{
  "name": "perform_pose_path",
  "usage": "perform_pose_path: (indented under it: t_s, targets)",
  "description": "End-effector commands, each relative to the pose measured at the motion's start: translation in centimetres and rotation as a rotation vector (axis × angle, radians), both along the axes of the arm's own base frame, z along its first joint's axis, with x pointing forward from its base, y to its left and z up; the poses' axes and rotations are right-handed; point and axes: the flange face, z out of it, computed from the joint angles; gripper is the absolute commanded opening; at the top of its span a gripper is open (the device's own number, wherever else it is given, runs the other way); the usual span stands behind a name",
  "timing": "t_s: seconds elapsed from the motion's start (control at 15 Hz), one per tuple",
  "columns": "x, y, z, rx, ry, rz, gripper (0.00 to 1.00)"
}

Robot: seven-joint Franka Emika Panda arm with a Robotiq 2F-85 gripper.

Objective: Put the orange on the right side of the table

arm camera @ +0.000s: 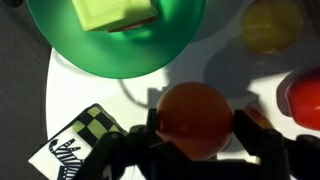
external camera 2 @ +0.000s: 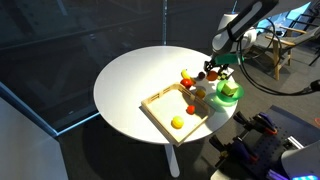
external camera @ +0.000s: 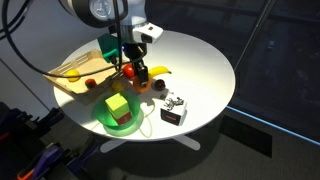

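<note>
In an exterior view, the end effector (external camera: 131, 68) hangs over the crowded side of the large round white surface (external camera: 205, 55). It is clenched on the small round orange (external camera: 129, 71). Around it we see a rectangular wooden tray (external camera: 70, 78), a yellow banana (external camera: 160, 70) and a green plastic bowl (external camera: 108, 123), which stands close to the near edge. A small black and white box (external camera: 173, 113) lies just beside the bowl, also near the edge. The part of the surface beyond the banana is wide, bare and white.

In an exterior view from another place, the end effector (external camera 2: 213, 71) is over the side of the surface (external camera 2: 130, 80) where the bowl (external camera 2: 228, 92) sits at the rim. One corner of the tray (external camera 2: 158, 106) comes near the edge. The orange can be seen here between the fingers. The bare room is on the opposite side, away from the arm.

In the wrist view, the orange (arm camera: 195, 118) fills the gap between the two dark fingers (arm camera: 262, 145), which press it on both sides. The bowl (arm camera: 115, 45) holds a yellow-green block (arm camera: 112, 12). A round yellow fruit (arm camera: 270, 25) and a red fruit (arm camera: 306, 98) are near, and the box (arm camera: 80, 145) lies at the edge of the surface.
</note>
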Motion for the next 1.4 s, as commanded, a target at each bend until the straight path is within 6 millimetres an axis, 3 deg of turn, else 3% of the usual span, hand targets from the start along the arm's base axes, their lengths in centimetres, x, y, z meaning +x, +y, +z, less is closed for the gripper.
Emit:
perform_pose_path:
  t_s: [0.0,0.6,1.07,1.2,1.33]
  targets:
    - [0.1,-1.5,-0.9,0.003,-0.010,-0.005,0.52]
    - [-0.3,-3.6,-3.1,0.026,0.001,-0.090,0.52]
    - [-0.1,-3.5,-4.2,0.029,0.012,-0.098,0.52]
    - [0.0,-3.5,-4.3,0.028,0.014,-0.096,0.94]
    - [0.1,-3.5,-4.3,0.028,0.014,-0.095,1.00]
